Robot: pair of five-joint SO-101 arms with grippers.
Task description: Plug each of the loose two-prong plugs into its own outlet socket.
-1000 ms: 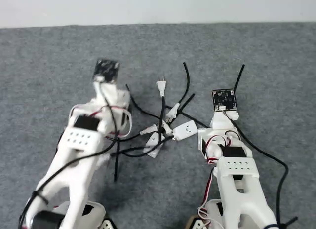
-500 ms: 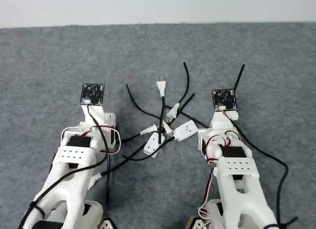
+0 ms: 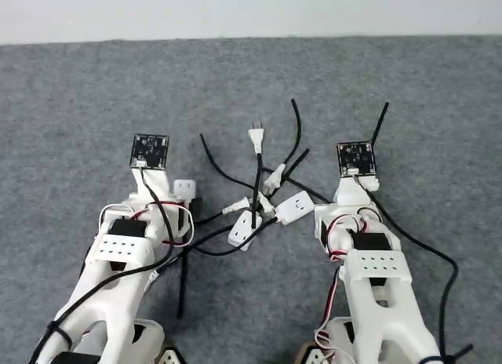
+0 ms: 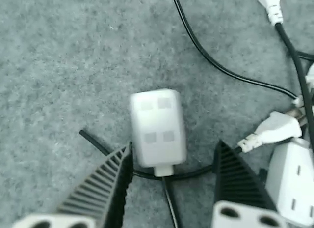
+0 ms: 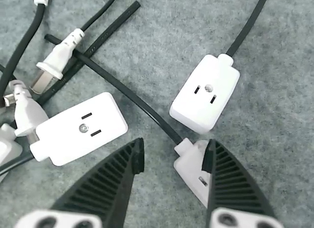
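On the grey carpet a white outlet socket [image 4: 157,127] lies face up on its black cord, just ahead of my left gripper [image 4: 173,147], which is open with a finger on either side of the socket's cord end. In the high view that socket [image 3: 183,189] sits beside the left arm. My right gripper [image 5: 174,143] is open above a tangle: two white sockets [image 5: 81,128] [image 5: 206,93] face up, and a third white piece [image 5: 194,171] lies between its fingers. Loose two-prong plugs [image 5: 56,58] [image 4: 272,132] [image 3: 256,133] lie among the cords.
Black cords [image 3: 227,178] cross and loop between the two arms around the sockets [image 3: 294,207] [image 3: 245,229]. A cord [image 3: 184,278] runs along the left arm. Bare carpet [image 3: 78,105] stretches to the far left, far right and back.
The left arm has drawn back toward the front and slightly left. A white socket now shows on the carpet beside it. The right arm has stayed still.
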